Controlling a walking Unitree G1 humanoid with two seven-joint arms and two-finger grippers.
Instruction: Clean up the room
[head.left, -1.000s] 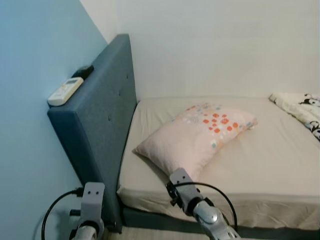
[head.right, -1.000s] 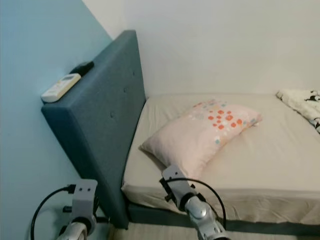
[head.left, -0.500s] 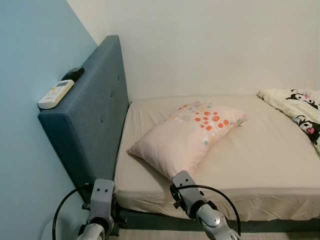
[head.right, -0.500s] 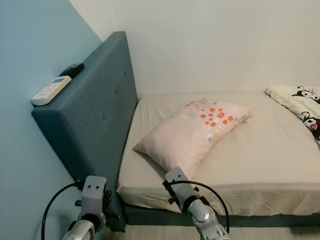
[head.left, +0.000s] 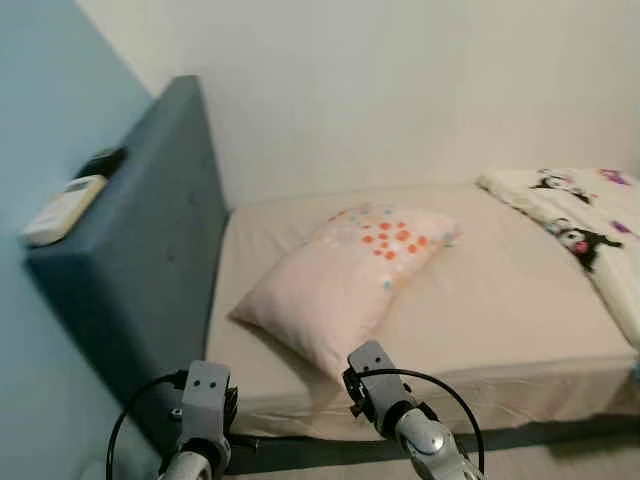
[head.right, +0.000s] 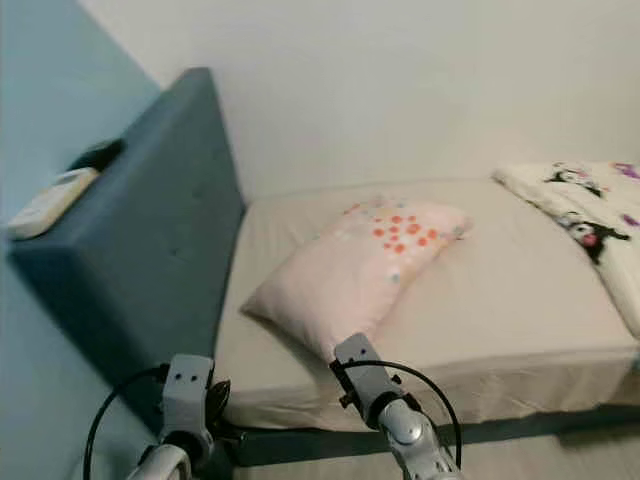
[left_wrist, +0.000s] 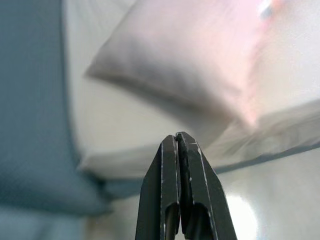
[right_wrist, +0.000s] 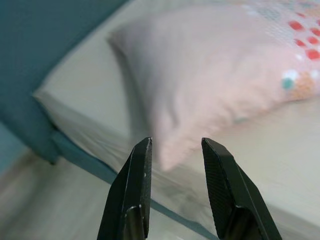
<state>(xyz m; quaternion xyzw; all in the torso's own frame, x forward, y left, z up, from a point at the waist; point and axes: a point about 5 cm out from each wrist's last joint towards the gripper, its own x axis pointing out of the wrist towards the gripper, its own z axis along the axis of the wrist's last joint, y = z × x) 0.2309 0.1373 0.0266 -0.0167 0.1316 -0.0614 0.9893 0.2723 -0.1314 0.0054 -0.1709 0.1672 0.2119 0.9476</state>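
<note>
Pillow (head.left: 345, 275) lying near bed (head.left: 520, 320) front edge; right end effector (right_wrist: 176, 145) parted before its corner, left end effector (left_wrist: 177, 137) pressed closed, empty.

Headboard: a tall blue-grey upholstered headboard (head.left: 150, 250) is set against the light blue wall (head.left: 40, 90).
Rear wall: a plain white wall (head.left: 400, 90) is seen behind.

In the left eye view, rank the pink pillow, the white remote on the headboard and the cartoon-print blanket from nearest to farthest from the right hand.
From the right hand:
1. Pink pillow, just beyond it on the mattress.
2. Cartoon-print blanket, at the bed's far right.
3. White remote, up on the headboard to the left.
</note>
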